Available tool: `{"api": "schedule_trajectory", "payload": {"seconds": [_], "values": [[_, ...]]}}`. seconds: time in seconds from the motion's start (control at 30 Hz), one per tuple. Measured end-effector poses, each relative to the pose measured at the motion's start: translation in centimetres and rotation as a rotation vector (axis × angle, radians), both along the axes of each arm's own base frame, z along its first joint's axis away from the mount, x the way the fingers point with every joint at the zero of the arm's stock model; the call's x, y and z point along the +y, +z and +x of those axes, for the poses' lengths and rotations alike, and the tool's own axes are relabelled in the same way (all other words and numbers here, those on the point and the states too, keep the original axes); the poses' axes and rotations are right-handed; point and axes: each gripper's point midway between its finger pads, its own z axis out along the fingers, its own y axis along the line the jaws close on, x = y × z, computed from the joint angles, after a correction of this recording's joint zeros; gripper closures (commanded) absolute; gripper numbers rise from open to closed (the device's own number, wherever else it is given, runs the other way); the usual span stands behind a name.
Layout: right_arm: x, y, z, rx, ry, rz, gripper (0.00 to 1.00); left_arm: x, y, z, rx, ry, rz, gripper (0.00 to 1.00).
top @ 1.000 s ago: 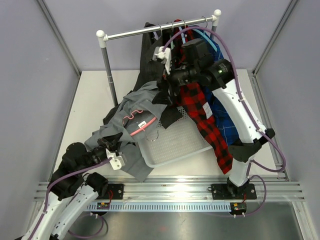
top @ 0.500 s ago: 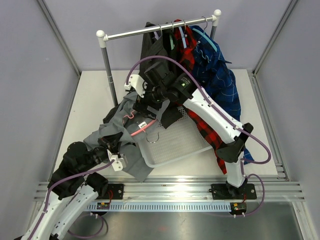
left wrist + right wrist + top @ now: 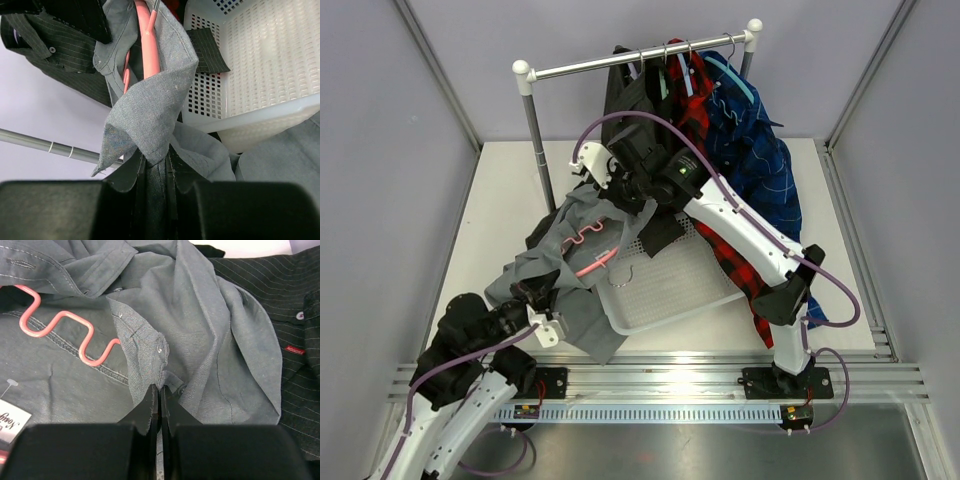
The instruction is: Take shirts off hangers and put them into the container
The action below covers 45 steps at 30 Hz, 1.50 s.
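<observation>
Label (image 3: 295, 350) on black shirt (image 3: 260, 280), lettering unreadable

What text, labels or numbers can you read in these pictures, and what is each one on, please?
Cursive writing on the white tag lying over the grey shirt: cut off at the picture's edge, not readable.
Lettering on the red label of the dark pinstriped shirt: too small to read.
No other text is legible in any view.

Four shirts: grey (image 3: 582, 325), dark (image 3: 618, 100), red plaid (image 3: 740, 265), blue plaid (image 3: 765, 170). One basket (image 3: 670, 318). One rail (image 3: 610, 64). One pink hanger (image 3: 592, 265).
</observation>
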Motion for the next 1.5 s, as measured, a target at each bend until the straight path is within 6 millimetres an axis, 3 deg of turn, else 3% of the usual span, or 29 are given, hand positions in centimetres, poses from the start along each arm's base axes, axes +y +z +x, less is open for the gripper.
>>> {"api": "schedule_trajectory", "payload": {"seconds": [0.17, 0.3, 0.43, 0.63, 0.9, 0.97, 1.13, 1.2, 1.5], "values": [[-0.3, 0.2, 0.2, 0.042, -0.021, 0.039, 1.0, 0.2, -0.2, -0.3, 0.031, 0.014, -0.025, 1.0], [-2.6, 1.2, 1.4, 0.052, -0.092, 0.086, 1.0, 0.6, -0.4, -0.1, 0.062, 0.049, -0.049, 1.0], [-4.6, 3.4, 0.9, 0.034, -0.129, 0.151, 1.0, 0.9, 0.1, 0.0, 0.077, 0.08, -0.081, 1.0], [-6.5, 7.2, -0.2, -0.026, -0.149, 0.258, 1.0, 1.2, 3.1, -0.3, 0.049, 0.095, -0.161, 1.0], [-7.8, 7.7, -1.0, 0.037, -0.141, 0.358, 1.0, 1.5, 6.4, -1.6, 0.086, 0.096, -0.262, 1.0], [-7.6, 9.0, -1.7, 0.041, -0.112, 0.397, 1.0, 1.6, 7.8, -2.2, 0.1, 0.091, -0.306, 1.0], [-7.0, 14.5, -4.1, 0.027, 0.018, 0.529, 1.0, 1.8, 11.9, -4.3, 0.125, 0.058, -0.437, 1.0], [-7.0, 15.4, -4.4, 0.021, 0.034, 0.552, 1.0, 1.8, 13.2, -5.0, 0.144, 0.044, -0.483, 1.0], [-8.5, 13.8, -2.8, 0.166, -0.047, 0.608, 1.0, 1.7, 13.3, -5.7, 0.283, 0.054, -0.594, 1.0]]}}
